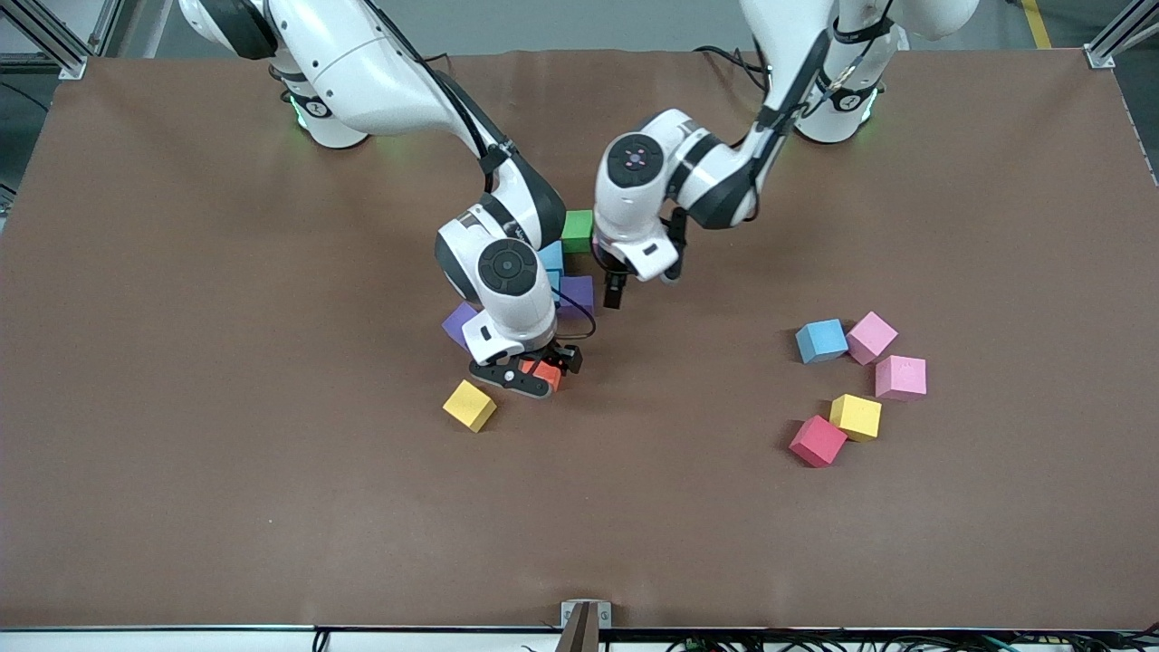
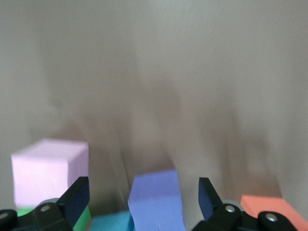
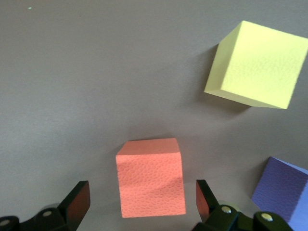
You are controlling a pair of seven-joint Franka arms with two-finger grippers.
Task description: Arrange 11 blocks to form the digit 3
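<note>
A brown table seen from a high camera, with two white robot arms reaching toward its middle. The right gripper hovers well above an orange block, its fingers spread wide with the block still below them and not pinched; the right wrist view shows clear gaps on both sides of the orange block. A yellow block lies just beside it, nearer the front camera, and a tilted purple block shows at the edge of the right arm's wrist. The left gripper hangs over the table beside a small cluster of blocks, fingers spread and holding nothing. That cluster is partly hidden by the right arm: a green block, a blue block and another purple block are visible, and the left wrist view also shows a pale pink block there. Toward the left arm's end of the table, well apart, lie five loose blocks: light blue, two pink, yellow and red
</note>
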